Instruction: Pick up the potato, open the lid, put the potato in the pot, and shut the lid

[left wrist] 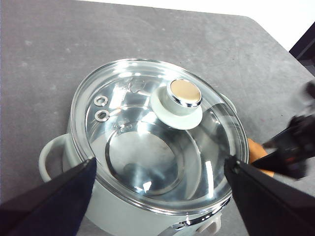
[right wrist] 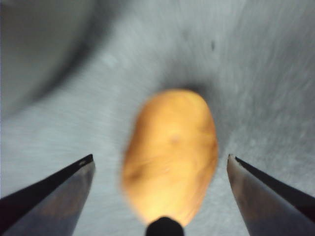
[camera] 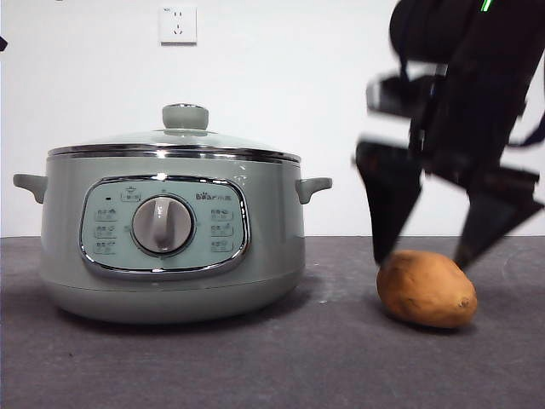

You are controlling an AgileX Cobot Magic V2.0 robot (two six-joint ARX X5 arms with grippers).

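Straddling potato (camera: pixel 426 290) | right gripper (camera: pixel 426 256) jaws apart, either side, not touching | left gripper (left wrist: pixel 160 169) spread above lid (left wrist: pixel 157 132)

sage-green pot (camera: pixel 170 256), orange-brown potato (camera: pixel 426 290)

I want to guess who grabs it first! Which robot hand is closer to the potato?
The right one. The right gripper hangs just above the potato, jaws open on either side of it. The left gripper is over the pot's lid instead, also open.
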